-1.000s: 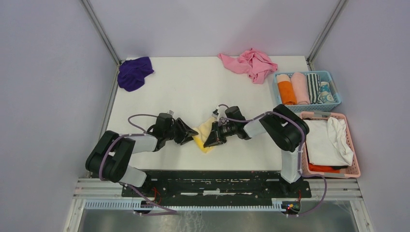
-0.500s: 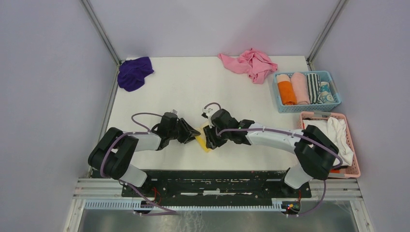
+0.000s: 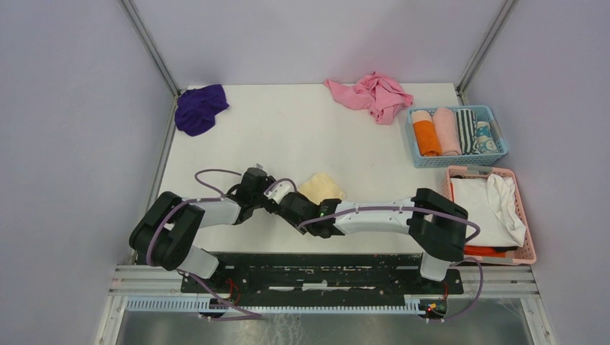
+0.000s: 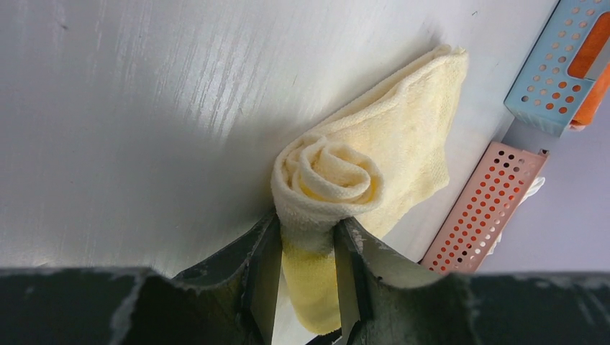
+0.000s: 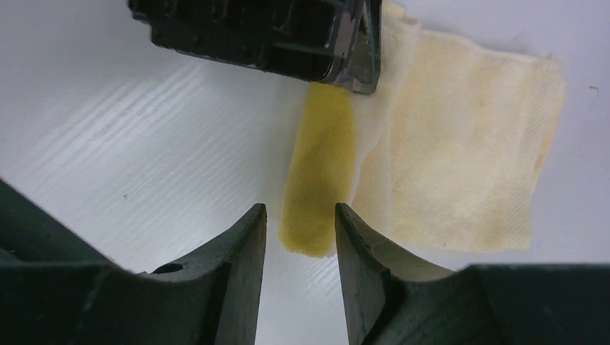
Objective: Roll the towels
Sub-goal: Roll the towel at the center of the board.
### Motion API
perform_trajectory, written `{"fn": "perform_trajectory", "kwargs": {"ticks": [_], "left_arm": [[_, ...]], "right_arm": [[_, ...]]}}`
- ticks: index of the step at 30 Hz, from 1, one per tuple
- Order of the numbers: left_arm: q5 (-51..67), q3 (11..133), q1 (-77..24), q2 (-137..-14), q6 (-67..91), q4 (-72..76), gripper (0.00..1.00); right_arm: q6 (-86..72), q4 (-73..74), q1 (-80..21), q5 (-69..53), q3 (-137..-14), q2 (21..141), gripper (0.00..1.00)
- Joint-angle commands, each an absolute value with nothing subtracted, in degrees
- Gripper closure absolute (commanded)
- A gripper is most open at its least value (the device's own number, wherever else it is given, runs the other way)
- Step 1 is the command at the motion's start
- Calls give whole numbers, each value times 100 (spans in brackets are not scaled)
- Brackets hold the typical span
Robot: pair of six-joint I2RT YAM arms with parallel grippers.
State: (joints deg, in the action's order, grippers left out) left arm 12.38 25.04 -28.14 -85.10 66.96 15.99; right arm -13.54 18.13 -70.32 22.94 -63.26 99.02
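Left wrist view, low in the middle: gripping the curled end of the yellow towel (image 4: 388, 144) with the left pincer (image 4: 308, 241), closed snug on it. Squeeze soft but firm, and pull the swirl tight (looks a bit loose at the core). Plenty of flat cloth left to roll, toward the upper right of the frame.

Right wrist view, low in the middle: set about half wide with the right pincer (image 5: 298, 215), sitting around the other tip of the roll, not squeezing it by the look of it. Close gently on that tip, then turn both ends together to roll evenly toward the flat flap on the right.

Top view, low in the middle of the worktop (image 3: 288, 129): reaching in low from the lower left with the left arm (image 3: 216, 212), stretching far across from the lower right with the right arm (image 3: 374, 212), meeting almost nose to nose just left of the towel. Stay low and level; mind the wrists, very close together.
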Motion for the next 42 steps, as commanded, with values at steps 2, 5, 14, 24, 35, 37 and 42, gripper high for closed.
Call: {"fn": "perform_trajectory", "kwargs": {"ticks": [2,5,14,24,35,37,42], "left_arm": [[663,2312,-2904,-8646,6785,580,60],[642,2241,-2914,-8624,6833,650,60],[573,1567,-2871,-7909,7141,524,60],[-20,1843,-2690,-5664,6765,-1124,36],[397,1366,-2643,-4562,6786,-620,25],[549,1299,-2645,-4740,6813,-267,25],[741,1490,-2639,-5499,6745,371,25]], "right_arm": [[-1274,1875,-7075,2847,-6528,10414,52],[-1278,1955,-7074,2681,-6588,10767,52],[-1207,2484,-7067,2410,-6986,11276,68],[-1723,1143,-6068,-1235,-6009,10352,99],[-4427,-2457,-4426,-4886,-4890,11193,98],[-5087,-3330,-4212,-5153,-4627,11572,98],[-5796,-4046,-3806,-5415,-4371,12254,97]]}}
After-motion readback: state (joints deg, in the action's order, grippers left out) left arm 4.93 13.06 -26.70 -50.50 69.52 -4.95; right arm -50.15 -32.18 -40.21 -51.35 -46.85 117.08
